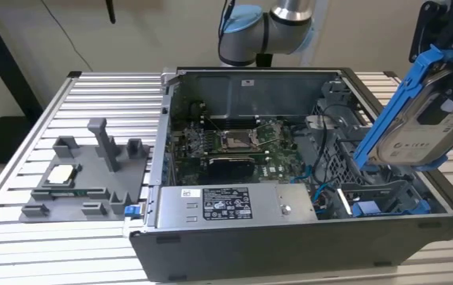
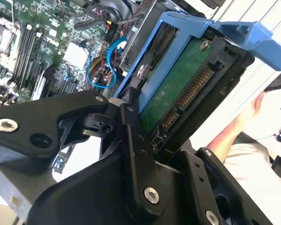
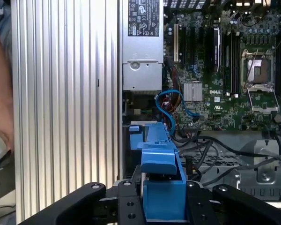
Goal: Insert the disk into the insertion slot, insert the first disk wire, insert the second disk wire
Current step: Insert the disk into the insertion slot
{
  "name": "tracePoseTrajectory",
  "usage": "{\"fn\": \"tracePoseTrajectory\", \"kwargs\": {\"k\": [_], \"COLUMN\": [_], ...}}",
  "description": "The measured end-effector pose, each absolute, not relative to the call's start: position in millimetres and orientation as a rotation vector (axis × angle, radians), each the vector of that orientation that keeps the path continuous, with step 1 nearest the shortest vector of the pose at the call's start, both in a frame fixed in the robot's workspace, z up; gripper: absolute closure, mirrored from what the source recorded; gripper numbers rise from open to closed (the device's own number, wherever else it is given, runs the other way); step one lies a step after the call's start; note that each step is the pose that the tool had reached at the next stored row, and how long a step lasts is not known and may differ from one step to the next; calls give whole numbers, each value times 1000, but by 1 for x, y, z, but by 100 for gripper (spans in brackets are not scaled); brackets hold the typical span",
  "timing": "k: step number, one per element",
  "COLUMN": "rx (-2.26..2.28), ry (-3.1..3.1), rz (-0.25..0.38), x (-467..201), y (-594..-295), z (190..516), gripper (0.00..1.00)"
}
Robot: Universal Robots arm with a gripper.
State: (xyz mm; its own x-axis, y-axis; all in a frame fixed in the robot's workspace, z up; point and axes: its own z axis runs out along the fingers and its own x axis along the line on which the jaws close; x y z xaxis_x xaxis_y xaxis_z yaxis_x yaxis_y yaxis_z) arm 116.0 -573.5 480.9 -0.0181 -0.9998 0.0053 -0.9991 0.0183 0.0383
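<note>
Ribbed aluminium tabletop (image 1: 91, 95) carries an open computer case (image 1: 290, 252), and we start at the gripper (image 1: 449, 59), up at the exterior view's right edge. Its black fingers (image 2: 131, 122) are clamped on the disk (image 1: 412, 133), pressing its broad faces from both sides.

We see the disk held in the air, steeply tilted. Its long axis runs from high on the exterior view's right down toward the left. The lower end points into the case and the white label faces the exterior camera. In the second wrist view its green circuit board and connector row face us.

Just below that lower end lies the insertion slot (image 1: 380, 195), grey with blue side pieces; the disk hangs above it, not inside. Blue cables (image 1: 319, 191) curl beside the slot. Further out sit the motherboard (image 1: 234, 142) and the labelled power-supply box (image 1: 234, 205). A grey fixture plate (image 1: 84, 178) rests on the table, well apart, and a person's arm (image 2: 234, 133) shows beyond the table's edge.
</note>
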Motion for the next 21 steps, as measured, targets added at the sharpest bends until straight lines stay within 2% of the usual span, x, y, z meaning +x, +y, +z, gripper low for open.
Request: {"fn": "tracePoseTrajectory", "kwargs": {"k": [21], "rx": [2182], "ry": [-2222], "rz": [-30], "x": [116], "y": [-573], "z": [470], "gripper": [67]}}
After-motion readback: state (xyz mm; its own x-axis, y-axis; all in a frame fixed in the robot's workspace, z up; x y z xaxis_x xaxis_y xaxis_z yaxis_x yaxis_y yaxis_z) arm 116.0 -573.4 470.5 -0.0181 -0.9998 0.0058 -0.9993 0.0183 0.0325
